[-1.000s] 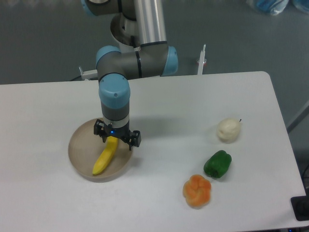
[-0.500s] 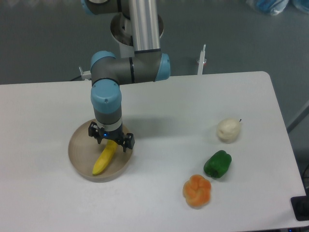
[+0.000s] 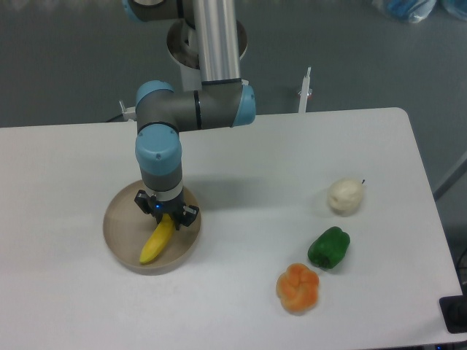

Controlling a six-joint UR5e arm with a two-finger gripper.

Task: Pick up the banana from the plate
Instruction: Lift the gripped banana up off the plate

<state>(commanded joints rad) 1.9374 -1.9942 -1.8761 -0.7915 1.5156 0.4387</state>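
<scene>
My hand (image 3: 167, 213) points straight down over the plate (image 3: 117, 219), its fingers drawn in against the upper end of the banana (image 3: 157, 240); they appear closed on that end, though the wrist hides the contact itself. The banana lies inside the plate, its upper end under my hand and its lower tip toward the plate's near rim, resting on the dish floor. The plate, a round tan dish, sits on the white bench (image 3: 241, 153), toward its left side. Well to the right of the plate lies a pale, whitish pear-like fruit (image 3: 345, 196); a green bell pepper (image 3: 329, 248) lies near it on the side closer to the camera; and an orange, segmented fruit (image 3: 298, 288) rests just beside the pepper, nearer the bench's front edge.
</scene>
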